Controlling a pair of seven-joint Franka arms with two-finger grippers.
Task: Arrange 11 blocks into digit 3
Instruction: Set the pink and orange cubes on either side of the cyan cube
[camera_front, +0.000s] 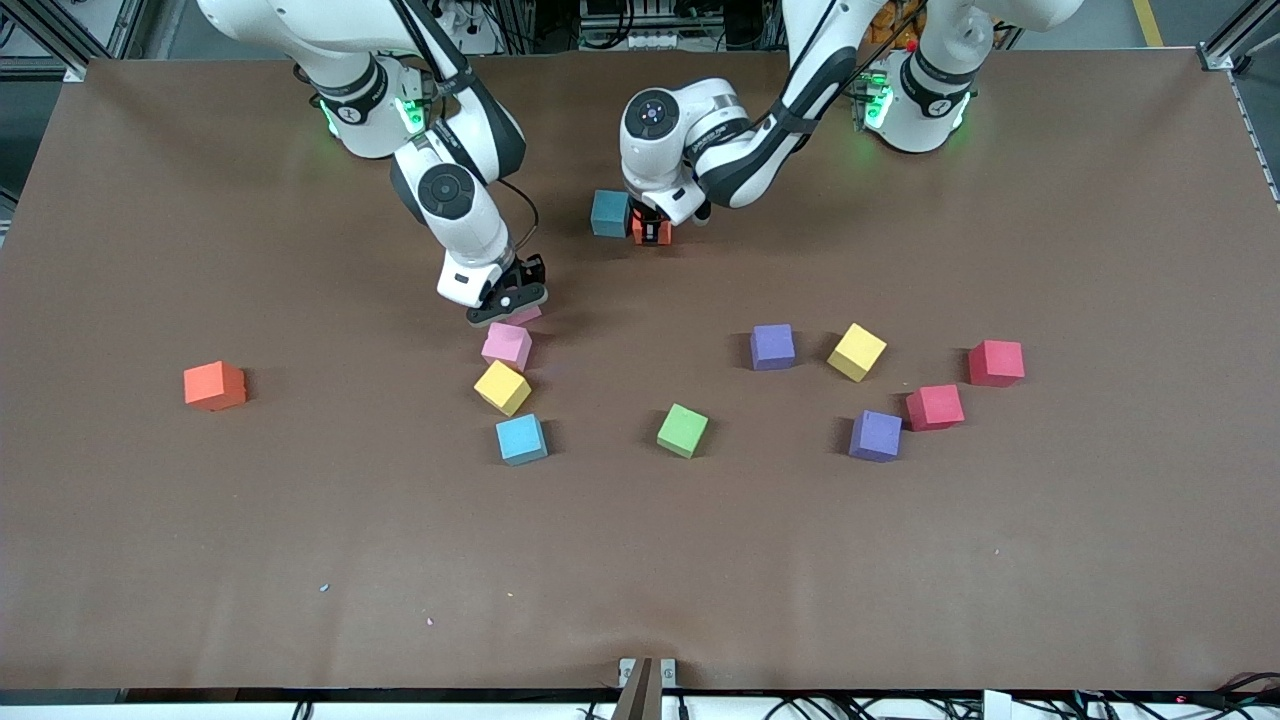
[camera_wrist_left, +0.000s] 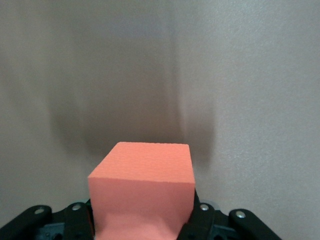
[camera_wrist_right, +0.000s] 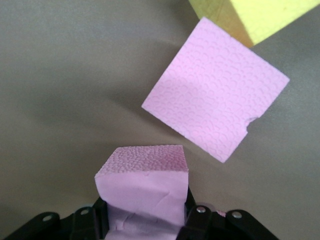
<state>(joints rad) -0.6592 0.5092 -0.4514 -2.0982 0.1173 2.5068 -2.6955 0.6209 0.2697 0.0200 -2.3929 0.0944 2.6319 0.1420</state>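
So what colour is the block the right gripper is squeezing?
Pink. The right gripper pinches a pink block; the right wrist view shows it best.

A brown bench (camera_front: 300, 560) carries loose foam cubes. Toward the right arm's end lies an orange cube (camera_front: 214, 386), well apart from the rest. Near the middle, a pink cube (camera_front: 507, 346), a yellow cube (camera_front: 502, 387) and a blue cube (camera_front: 521, 439) run toward the front camera. A green cube (camera_front: 683, 430) sits alone. Toward the left arm's end lie two purple cubes (camera_front: 772, 346), another yellow cube (camera_front: 857, 351) and two red cubes (camera_front: 996, 363). A teal cube (camera_front: 610, 213) sits nearer the bases.
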